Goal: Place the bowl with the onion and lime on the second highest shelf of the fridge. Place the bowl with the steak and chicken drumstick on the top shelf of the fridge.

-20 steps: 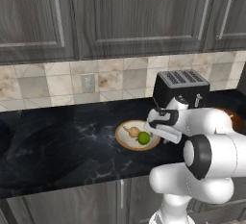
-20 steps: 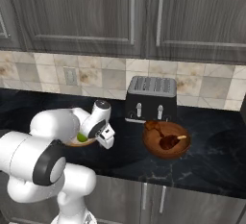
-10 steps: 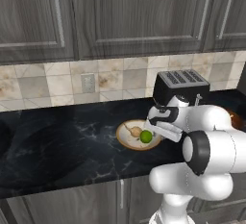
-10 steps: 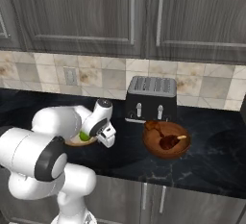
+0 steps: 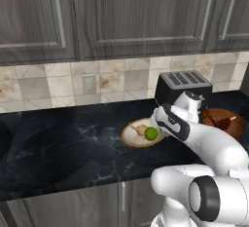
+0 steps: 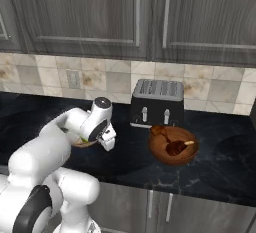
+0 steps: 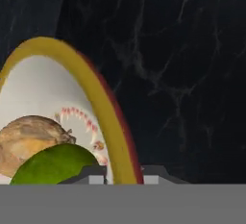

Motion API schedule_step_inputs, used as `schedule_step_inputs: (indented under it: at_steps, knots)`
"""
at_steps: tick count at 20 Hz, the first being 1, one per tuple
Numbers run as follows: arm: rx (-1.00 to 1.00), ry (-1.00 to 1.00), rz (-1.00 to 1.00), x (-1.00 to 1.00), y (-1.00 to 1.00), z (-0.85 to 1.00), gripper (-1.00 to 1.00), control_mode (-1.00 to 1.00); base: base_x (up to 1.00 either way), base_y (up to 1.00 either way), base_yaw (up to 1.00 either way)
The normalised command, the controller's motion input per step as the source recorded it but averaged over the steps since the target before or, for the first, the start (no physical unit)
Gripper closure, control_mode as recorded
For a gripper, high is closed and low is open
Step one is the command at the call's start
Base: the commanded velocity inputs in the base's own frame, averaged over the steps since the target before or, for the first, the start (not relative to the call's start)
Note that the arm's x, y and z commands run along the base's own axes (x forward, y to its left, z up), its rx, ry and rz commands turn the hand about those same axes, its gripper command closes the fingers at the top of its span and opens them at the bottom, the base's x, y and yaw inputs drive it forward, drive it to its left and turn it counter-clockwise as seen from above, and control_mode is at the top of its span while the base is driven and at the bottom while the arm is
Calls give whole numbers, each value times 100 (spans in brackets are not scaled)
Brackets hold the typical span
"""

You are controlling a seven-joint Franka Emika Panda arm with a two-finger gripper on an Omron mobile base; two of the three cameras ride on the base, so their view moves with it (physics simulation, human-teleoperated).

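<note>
Counter of black marble fills mid-frame under dark cabinets; gripper straddles the bowl rim, grip unclear.

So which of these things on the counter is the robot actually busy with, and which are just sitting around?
Part of the job:
- cream bowl, its rim between the tool's fingertips
- onion and lime in it
- brown bowl holding meat, for later

Just sitting there:
- toaster
- wall outlet
- upper cabinets
</note>
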Motion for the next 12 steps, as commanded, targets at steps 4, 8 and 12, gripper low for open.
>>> schedule_step_inputs:
  at_steps: [4, 8, 12]
  knots:
    - [5, 0, -21, -77, 0, 84, 100, -100, 0, 0, 0]
    - [9, 0, -22, -82, 0, 91, 100, -100, 0, 0, 0]
    - [14, -1, -27, -98, 0, 94, 100, -100, 0, 0, 0]
